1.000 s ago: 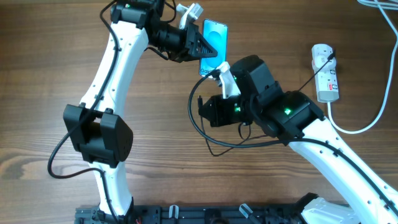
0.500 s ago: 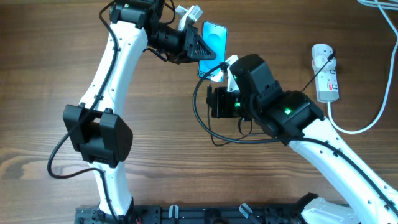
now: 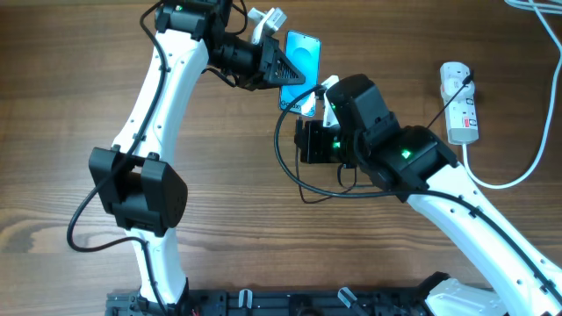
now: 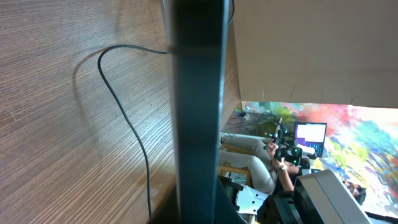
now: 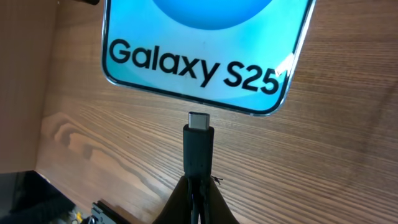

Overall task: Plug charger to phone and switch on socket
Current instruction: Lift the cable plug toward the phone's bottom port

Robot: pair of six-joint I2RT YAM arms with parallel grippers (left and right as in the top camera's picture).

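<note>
Charger [image 5: 199, 148]: its plug sits just below the bottom edge of the phone [image 5: 199, 50], metal tip toward the phone. A thin strip of wood grain shows between them, so it is not yet inserted.
Plug long axis: runs straight up the right wrist view, slightly off square to the phone's bottom edge and close to the middle of that edge.
Phone from plug: dead ahead along the plug's own axis. The next move looks like a short straight push with little sideways correction.
Right end effector [image 5: 199, 190]: clenched on the charger's dark plug body, behind the tip. This arm is the one nearer the phone's bottom edge.
Left end effector [image 3: 268, 63]: clamped on the phone at the long side facing away from the socket [image 3: 461, 105]. It seems to hold the phone raised and tilted off the surface [image 3: 70, 105].
Cable: loops away from the phone's bottom end and passes under the right arm.
Socket: well apart from the phone, beyond the right arm. Its switch is too small to read.
Risk: a slight tilt of the phone could make the tip catch on the edge.
</note>
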